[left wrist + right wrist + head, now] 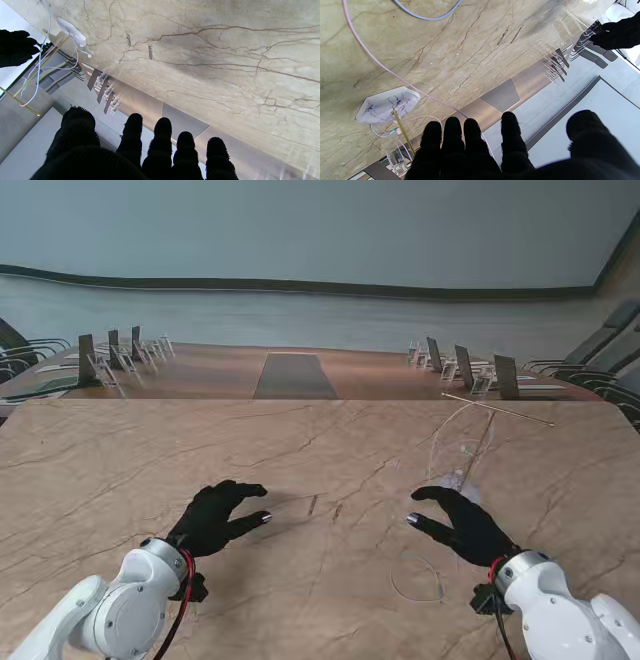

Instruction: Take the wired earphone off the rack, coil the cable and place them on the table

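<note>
The rack stands on the table's right half: a white marble base (462, 479) (387, 103) (72, 32) and a thin gold rod (497, 409) (403, 133). The pale earphone cable (450, 430) (382, 67) (37, 72) hangs from the rod, and a loop of it (418, 577) lies on the table beside my right wrist. One earbud (397, 130) (89, 55) rests near the base. My right hand (460, 525) hovers just in front of the base, fingers spread and holding nothing; the cable passes close by its fingers. My left hand (215, 515) is open over the table's left half, far from the rack.
The marble-patterned table (300, 460) stretches wide around both hands. Beyond its far edge runs a long conference table (290, 375) with name-card stands (120, 355) and chairs (600, 355) on both sides.
</note>
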`<state>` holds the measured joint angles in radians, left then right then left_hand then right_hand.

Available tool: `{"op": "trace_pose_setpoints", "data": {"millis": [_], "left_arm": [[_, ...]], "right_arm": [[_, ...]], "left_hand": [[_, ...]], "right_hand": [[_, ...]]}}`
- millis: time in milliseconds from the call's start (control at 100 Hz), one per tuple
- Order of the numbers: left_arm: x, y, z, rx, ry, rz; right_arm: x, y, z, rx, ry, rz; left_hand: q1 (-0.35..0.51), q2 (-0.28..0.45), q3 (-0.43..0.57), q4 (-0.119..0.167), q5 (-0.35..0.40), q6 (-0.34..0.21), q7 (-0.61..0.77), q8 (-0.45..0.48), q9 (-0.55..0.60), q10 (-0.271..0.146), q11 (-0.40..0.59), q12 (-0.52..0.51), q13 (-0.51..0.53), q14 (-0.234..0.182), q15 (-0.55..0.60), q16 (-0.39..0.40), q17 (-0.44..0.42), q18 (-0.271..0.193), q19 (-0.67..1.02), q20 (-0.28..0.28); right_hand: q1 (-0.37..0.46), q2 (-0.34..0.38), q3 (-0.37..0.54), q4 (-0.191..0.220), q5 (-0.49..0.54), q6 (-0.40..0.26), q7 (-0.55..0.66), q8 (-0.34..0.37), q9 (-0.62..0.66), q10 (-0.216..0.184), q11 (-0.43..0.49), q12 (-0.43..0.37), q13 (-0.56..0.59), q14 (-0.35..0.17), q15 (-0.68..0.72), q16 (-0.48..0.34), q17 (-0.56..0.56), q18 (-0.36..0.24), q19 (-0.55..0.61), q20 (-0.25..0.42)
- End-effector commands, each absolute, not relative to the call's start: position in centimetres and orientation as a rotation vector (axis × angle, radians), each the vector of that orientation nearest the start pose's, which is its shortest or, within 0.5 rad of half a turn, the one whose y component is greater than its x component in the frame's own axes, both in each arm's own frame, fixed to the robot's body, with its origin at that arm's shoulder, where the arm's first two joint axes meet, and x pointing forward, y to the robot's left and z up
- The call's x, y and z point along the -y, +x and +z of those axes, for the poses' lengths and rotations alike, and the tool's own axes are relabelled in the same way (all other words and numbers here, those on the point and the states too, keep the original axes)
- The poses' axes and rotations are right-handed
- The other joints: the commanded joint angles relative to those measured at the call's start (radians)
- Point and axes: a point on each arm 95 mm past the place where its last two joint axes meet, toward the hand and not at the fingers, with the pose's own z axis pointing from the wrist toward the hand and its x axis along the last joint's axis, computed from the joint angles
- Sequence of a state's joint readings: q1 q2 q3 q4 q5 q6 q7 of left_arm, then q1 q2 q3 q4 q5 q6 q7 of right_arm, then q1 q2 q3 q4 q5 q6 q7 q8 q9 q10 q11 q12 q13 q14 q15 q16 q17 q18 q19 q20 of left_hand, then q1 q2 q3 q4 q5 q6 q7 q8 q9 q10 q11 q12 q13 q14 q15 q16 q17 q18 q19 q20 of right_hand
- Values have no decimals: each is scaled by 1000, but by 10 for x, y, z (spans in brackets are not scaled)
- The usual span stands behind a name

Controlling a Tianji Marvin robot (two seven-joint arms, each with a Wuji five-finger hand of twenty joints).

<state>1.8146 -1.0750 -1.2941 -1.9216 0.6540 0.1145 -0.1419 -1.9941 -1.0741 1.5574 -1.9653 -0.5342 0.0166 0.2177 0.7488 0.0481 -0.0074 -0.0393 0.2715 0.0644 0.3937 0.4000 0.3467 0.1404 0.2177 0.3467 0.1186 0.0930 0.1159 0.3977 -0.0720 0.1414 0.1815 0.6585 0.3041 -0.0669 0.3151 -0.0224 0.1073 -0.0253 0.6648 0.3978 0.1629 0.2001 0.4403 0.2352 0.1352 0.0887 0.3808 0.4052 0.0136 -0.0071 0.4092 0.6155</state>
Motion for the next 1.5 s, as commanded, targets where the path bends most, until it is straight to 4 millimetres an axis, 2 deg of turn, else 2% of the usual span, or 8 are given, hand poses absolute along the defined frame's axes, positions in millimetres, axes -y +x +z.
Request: {"op": "trace_pose_setpoints", "data": {"millis": [0, 460, 730, 1000, 1080, 1390, 1490], "left_arm": [[18, 331, -304, -1416, -1670, -1639], [21, 331, -306, -1407, -1672, -1641], [19, 332, -305, -1419, -1672, -1633], [16, 333, -308, -1411, -1687, -1624], [15, 333, -308, -1412, -1688, -1622], [14, 336, -308, -1412, -1691, -1619], [13, 337, -308, -1411, -1694, -1617]], "right_arm": [[54, 308, -302, 1690, -2307, -2066], [55, 310, -302, 1717, -2307, -2023], [58, 313, -298, 1742, -2325, -2022], [64, 318, -297, 1745, -2382, -2021], [67, 320, -296, 1744, -2395, -2038], [74, 339, -297, 1748, -2447, -2066], [73, 346, -300, 1736, -2462, -2055]], "left_hand": [[-11, 49, -6, 20, -11, -14, -15, 5, -4, 12, -21, 4, -16, -2, -7, 11, -14, -23, -18, 2], [-11, 49, -6, 20, -9, -15, -16, 5, -4, 13, -23, 4, -16, -3, -7, 11, -13, -23, -18, 2], [-12, 52, -7, 20, -11, -17, -17, 6, -6, 11, -22, 5, -16, -4, -7, 12, -13, -25, -18, 2], [-11, 52, -7, 19, -12, -15, -18, 6, -6, 12, -24, 4, -17, -4, -8, 12, -13, -25, -19, 1], [-10, 51, -6, 20, -9, -15, -17, 6, -5, 12, -23, 5, -15, -3, -7, 12, -13, -24, -19, 1], [-10, 52, -7, 20, -10, -14, -18, 7, -5, 13, -23, 5, -16, -3, -8, 12, -13, -23, -20, 0], [-11, 52, -7, 20, -11, -16, -19, 7, -6, 12, -24, 5, -16, -4, -8, 12, -13, -24, -19, 0]], "right_hand": [[25, 28, -29, 4, -24, -5, 16, -3, 8, 4, -2, -1, -26, 1, 9, 4, -9, 9, 26, 24], [31, 27, -31, 5, -23, 0, 27, -5, 12, 6, 10, 5, -22, 5, 21, 10, -6, 11, 29, 22], [54, 16, -30, 9, 11, 35, 115, 19, 3, 37, 236, 91, 31, 42, 137, 56, 45, 57, 116, 36], [76, 4, -25, 12, 26, 43, 162, 61, 28, 61, 347, 124, 48, 72, 265, 110, 44, 94, 290, 51], [78, 3, -24, 13, 24, 42, 162, 65, 27, 62, 352, 124, 47, 75, 275, 111, 34, 95, 329, 40], [79, -1, -23, 13, -22, 42, 131, 51, 0, 57, 344, 119, 31, 71, 268, 104, 22, 85, 360, 17], [81, -3, -23, 12, -28, 35, 64, 8, -6, 56, 346, 117, 28, 71, 272, 102, 19, 82, 382, -3]]}}
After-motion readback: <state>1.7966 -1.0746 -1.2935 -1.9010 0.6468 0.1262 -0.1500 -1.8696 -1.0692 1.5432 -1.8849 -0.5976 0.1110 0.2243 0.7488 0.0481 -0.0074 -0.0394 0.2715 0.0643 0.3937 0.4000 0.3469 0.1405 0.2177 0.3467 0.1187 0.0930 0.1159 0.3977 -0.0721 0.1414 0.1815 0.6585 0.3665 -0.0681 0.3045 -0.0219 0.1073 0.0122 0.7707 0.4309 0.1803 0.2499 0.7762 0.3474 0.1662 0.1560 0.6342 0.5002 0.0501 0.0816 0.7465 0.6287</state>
